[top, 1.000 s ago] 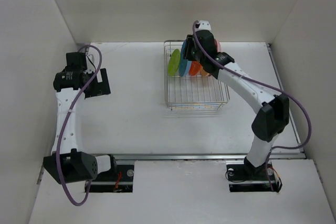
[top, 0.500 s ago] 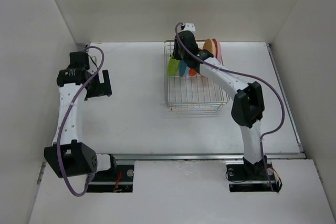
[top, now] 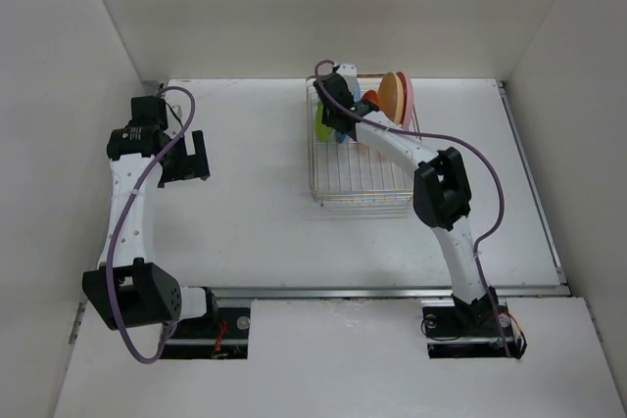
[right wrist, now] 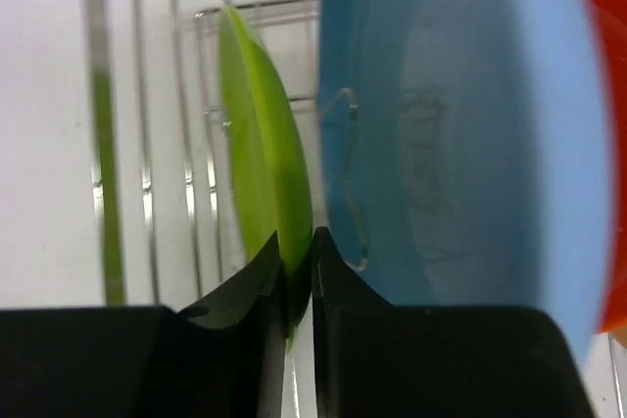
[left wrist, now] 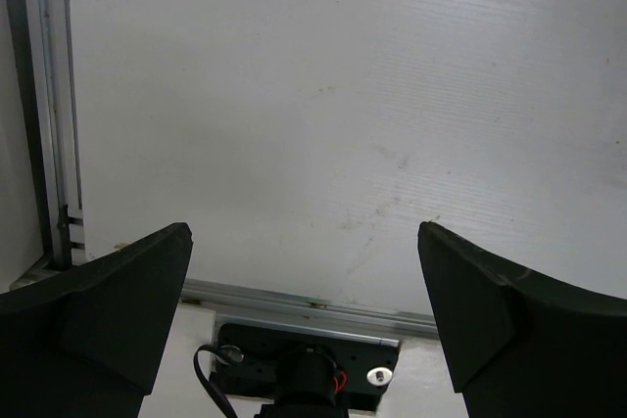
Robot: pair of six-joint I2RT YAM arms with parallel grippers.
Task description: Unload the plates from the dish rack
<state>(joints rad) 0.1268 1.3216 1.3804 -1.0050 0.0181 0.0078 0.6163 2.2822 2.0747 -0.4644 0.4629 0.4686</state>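
Right gripper point(right wrist: 297, 263) pinches upright lime green plate point(right wrist: 260, 134) by its rim, apparently for lift-out | left gripper point(left wrist: 304, 237) wide, empty, standing clear.

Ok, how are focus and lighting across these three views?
Top view: sharp, soft even light, only a faint shadow under the rack. Left wrist view: table crisp, tool fingers nearly black. Right wrist view: green plate and blue plate too close, soft; rack wires smeared.

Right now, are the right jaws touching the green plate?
Touching. The right wrist view shows the right jaws pinching the green plate by its lower edge.
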